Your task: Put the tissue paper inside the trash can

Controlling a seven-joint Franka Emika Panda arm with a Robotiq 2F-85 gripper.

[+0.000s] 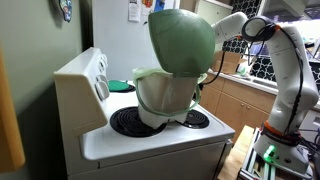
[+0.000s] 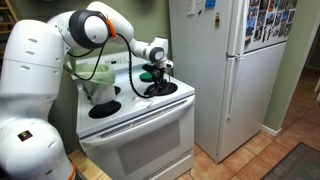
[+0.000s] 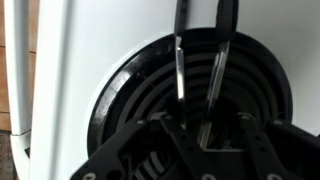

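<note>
Here the trash can (image 1: 165, 95) stands on the stove's white tabletop (image 1: 150, 142) at the far left, its green domed lid (image 1: 182, 40) tipped up. Just right of it, the pincer (image 2: 155, 80) hangs low over a coil burner (image 3: 250, 90), fingers (image 3: 196, 116) slightly apart, holding nothing.

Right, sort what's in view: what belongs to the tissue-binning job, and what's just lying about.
Job: trash can, its raised green lid, pincer. No tissue paper shows in any view.
Lying about: stove, burner coils, fridge.
</note>
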